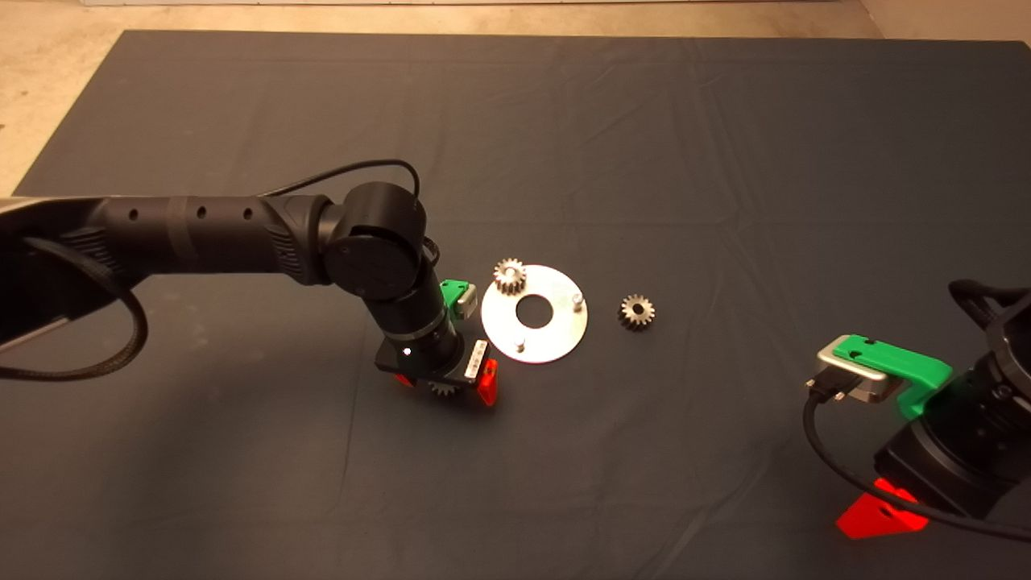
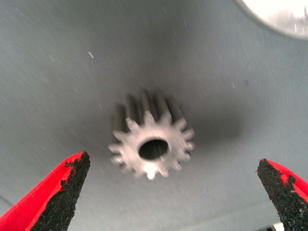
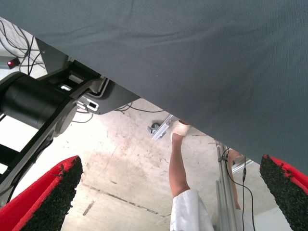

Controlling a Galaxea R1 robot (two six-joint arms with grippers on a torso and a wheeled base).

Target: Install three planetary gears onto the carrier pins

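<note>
The silver disc [image 1: 556, 334] lies mid-mat, and one planetary gear [image 1: 509, 276] sits on its far-left carrier pin. Two carrier pins [image 1: 577, 300] stand bare, the right pin and the nearer pin [image 1: 520, 345]. A second gear [image 1: 636, 312] rests on the mat to the right of the disc. The third gear [image 2: 151, 144] lies flat on the mat between the open fingers of my left gripper [image 2: 173, 166], untouched by either pad. In the head view that left gripper [image 1: 443, 387] hangs just left of the disc's near edge. My right gripper [image 1: 882, 511] waits open at the lower right.
The disc's rim [image 2: 279, 14] shows at the edge of the left wrist view. Beyond the mat's edge [image 3: 144, 96], the right wrist view shows a robot base [image 3: 43, 101], cables, the floor and a person's leg [image 3: 178, 159].
</note>
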